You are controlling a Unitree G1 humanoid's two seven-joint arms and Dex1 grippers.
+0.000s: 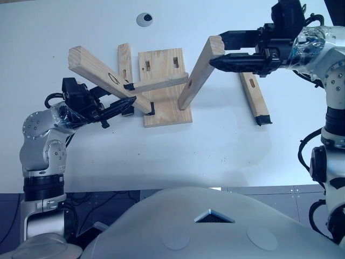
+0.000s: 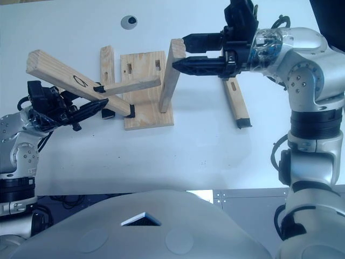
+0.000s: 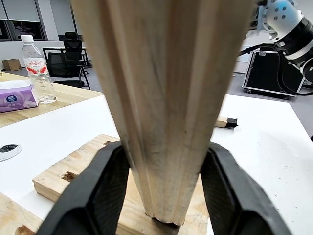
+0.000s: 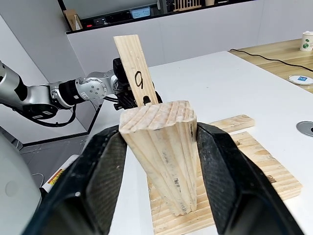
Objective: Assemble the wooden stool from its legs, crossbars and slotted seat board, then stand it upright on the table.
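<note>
Slotted seat board of pale wood lies flat on the white table. At the board's left edge, the left gripper is clamped tight round a long pale wooden leg, which tilts up away from the board and bears a hand-drawn mark that reads like a 9. Over the board's right edge, the right gripper pinches the top of a second pale wooden leg, whose lower end meets the board. Right of the board lies a black-tipped wooden leg.
</note>
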